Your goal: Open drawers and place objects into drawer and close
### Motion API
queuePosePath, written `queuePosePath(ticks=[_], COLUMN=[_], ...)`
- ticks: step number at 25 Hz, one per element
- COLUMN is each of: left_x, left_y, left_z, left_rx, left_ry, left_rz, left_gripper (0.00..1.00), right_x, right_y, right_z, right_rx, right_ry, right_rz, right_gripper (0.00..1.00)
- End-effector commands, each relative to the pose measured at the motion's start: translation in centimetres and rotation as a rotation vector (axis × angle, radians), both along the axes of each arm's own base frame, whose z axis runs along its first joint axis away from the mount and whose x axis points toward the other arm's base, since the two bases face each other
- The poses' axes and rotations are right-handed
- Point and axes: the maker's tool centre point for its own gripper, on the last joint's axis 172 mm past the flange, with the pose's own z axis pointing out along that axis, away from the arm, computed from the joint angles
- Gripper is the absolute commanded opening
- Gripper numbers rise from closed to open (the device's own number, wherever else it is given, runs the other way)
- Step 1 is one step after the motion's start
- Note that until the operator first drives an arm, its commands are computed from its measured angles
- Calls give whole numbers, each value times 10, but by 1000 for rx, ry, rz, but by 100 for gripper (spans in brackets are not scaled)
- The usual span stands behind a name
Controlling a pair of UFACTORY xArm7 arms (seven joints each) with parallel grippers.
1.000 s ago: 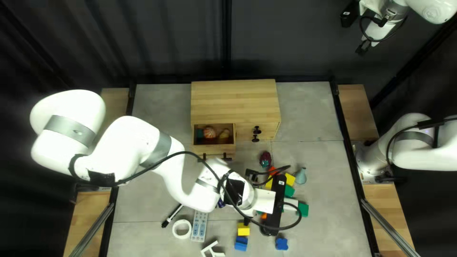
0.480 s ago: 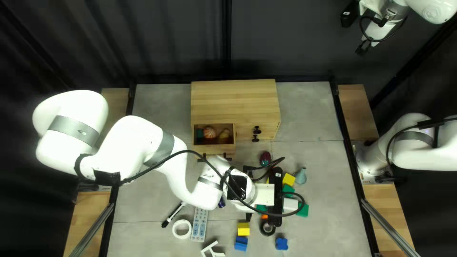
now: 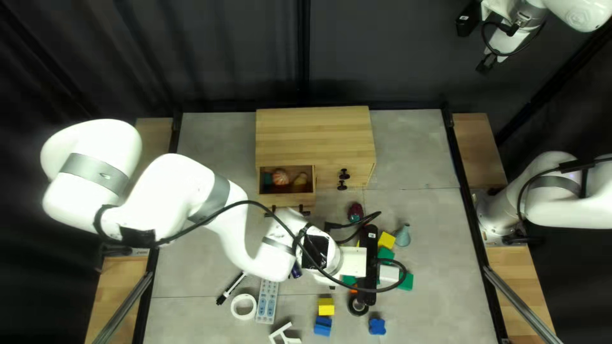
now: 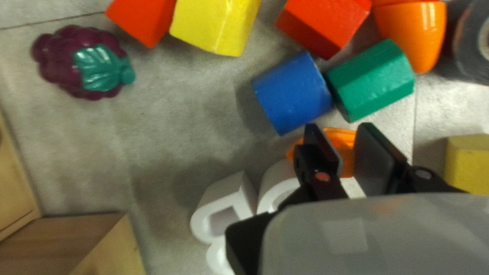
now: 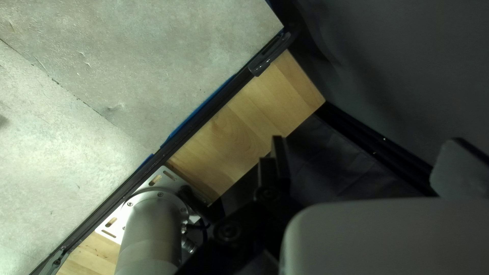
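Note:
My left gripper point(image 3: 332, 288) reaches down near the table's middle, mostly hidden under its arm. In the left wrist view, my left gripper point(image 4: 349, 147) stands open, with an orange piece point(image 4: 342, 145) low between and behind its fingers. Ahead of it lie a blue block point(image 4: 293, 94) and a green block point(image 4: 374, 79). The cabinet's left drawer point(image 3: 293, 199) is pulled out and holds a striped ball point(image 3: 280, 177) and a yellowish item point(image 3: 300, 180). High at the top right hangs my right gripper point(image 3: 487, 64); in the right wrist view it is open and empty, one finger point(image 5: 279, 160) clearly showing.
A dark red and green berry point(image 4: 91, 63), white arch pieces point(image 4: 224, 206), red and yellow blocks and black tape point(image 4: 473, 40) surround the left gripper. White tape point(image 3: 243, 306), a remote point(image 3: 267, 302), a marker point(image 3: 231, 288) and blue blocks point(image 3: 323, 326) lie toward the near edge.
My left gripper has shifted toward the table's far edge and slightly right, uncovering the black tape, then drifted back left a little. My right arm and the drawer are unchanged.

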Motion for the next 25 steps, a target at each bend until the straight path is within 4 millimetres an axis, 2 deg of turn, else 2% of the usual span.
queuePosePath(ticks=[1,9,10,13,15,18,25], left_x=[-16,-65,-68,-83,-92,-100,-108], left_y=[10,58,62,91,114,134,166], left_z=[45,119,125,143,142,129,99], left_rx=[35,24,26,58,76,87,102], left_ry=[-12,42,47,80,106,138,197], left_rz=[-14,-54,-52,-23,10,49,112], left_gripper=[0,0,0,0,0,0,0], right_x=[0,0,0,0,0,0,0], right_y=[0,0,0,0,0,0,0], right_z=[0,0,0,0,0,0,0], right_rx=[0,0,0,0,0,0,0], right_ry=[0,0,0,0,0,0,0], right_rz=[0,0,0,0,0,0,0], right_gripper=[100,100,100,100,100,100,100])
